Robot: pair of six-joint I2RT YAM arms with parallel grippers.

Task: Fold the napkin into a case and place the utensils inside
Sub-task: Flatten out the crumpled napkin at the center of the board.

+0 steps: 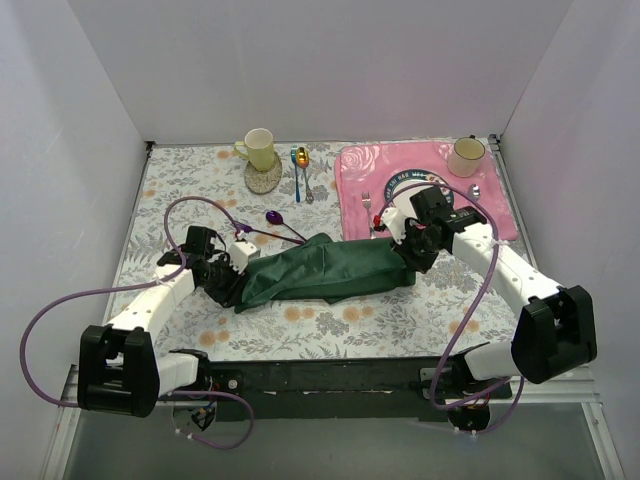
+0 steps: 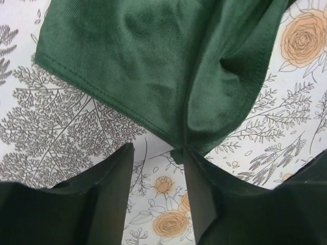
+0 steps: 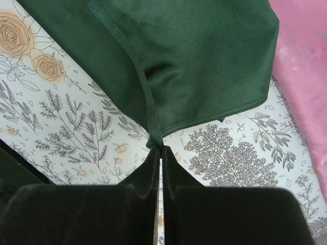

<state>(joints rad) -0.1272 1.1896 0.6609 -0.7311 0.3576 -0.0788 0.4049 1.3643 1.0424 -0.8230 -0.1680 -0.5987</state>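
Observation:
The dark green napkin lies folded into a long, rumpled band across the middle of the table. My left gripper is at its left end. In the left wrist view this gripper is open, with only bare tablecloth between the fingers. A napkin corner just touches the right fingertip. My right gripper is at the band's right end. In the right wrist view it is shut on a hemmed corner of the napkin. A purple spoon lies just behind the napkin.
A pink rose-patterned placemat at the back right carries a plate, a silver fork, a silver spoon and a mug. A yellow mug on a coaster and blue and gold spoons stand at the back.

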